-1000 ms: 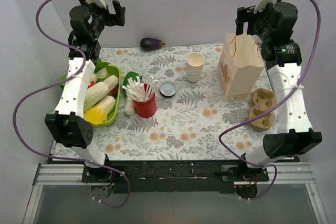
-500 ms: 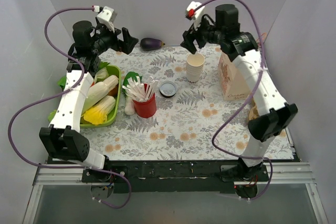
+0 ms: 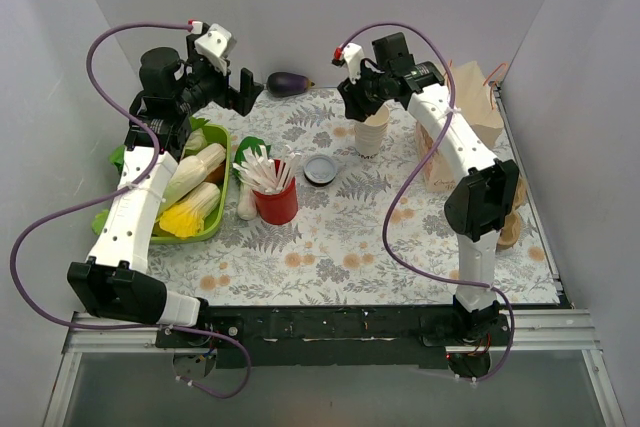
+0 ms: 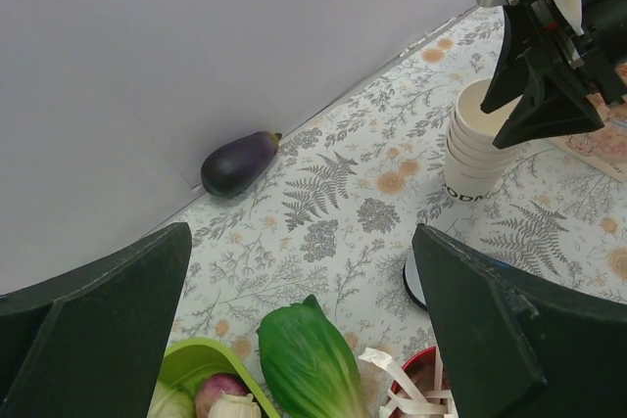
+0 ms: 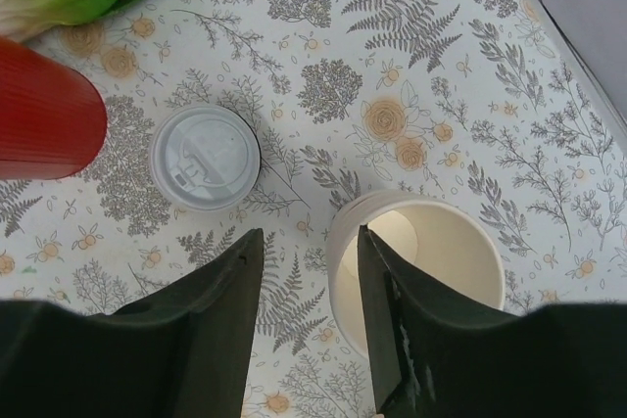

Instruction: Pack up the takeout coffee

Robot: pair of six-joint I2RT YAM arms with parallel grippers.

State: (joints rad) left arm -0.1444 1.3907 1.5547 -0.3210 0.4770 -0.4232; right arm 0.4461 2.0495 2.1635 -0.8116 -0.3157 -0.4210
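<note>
Right pincer point(image 5: 309, 234) half-open astride round rim of stacked paper cups point(image 5: 431, 242) — left pincer point(image 4: 302, 232) gaping.

The left gripper point(image 4: 302, 230), jaws wide apart, faces an eggplant point(image 4: 240, 163) by the wall.

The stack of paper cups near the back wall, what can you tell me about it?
The cup stack is several cream paper cups nested upright, lidless, the top one empty, dark lettering low on its side. It stands on the floral cloth near the back, close to the paper bag. The right hand straddles the top rim, one finger outside, one over the inside; whether it touches is unclear.
</note>
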